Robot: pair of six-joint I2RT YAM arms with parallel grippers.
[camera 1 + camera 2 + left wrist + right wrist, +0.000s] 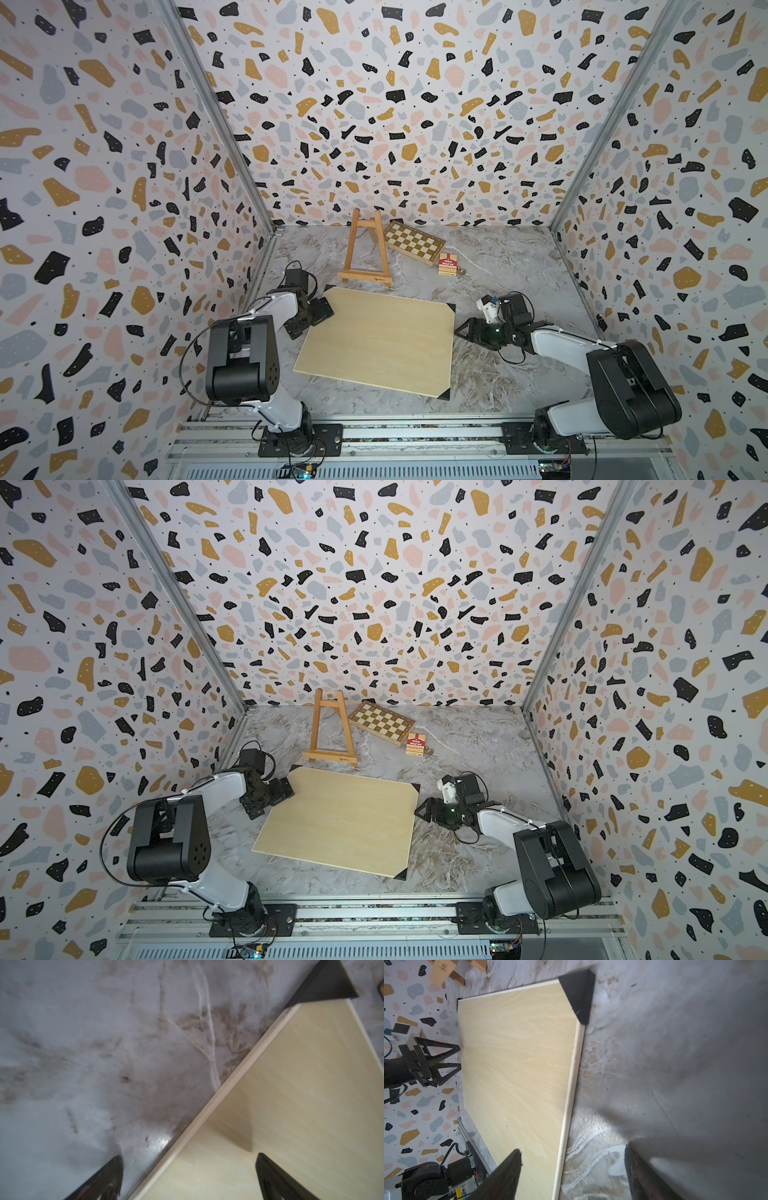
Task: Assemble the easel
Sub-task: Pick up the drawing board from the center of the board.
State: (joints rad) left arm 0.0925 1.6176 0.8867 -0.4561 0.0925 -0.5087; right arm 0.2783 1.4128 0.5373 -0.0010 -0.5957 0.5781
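Right wrist view is showing right gripper (573,1149) gaping empty astride the board (517,1064) edge, left gripper (459,1057) gaping opposite, easel (440,972) standing beyond the board.

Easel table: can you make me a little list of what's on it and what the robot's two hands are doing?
easel: at the back of the table, beside the chessboard, not touched
board: pale wood, black corners, lying flat in the middle
card box: red, next to the chessboard
left gripper: open, at the board's left edge
right gripper: open, at the board's right edge
held: nothing
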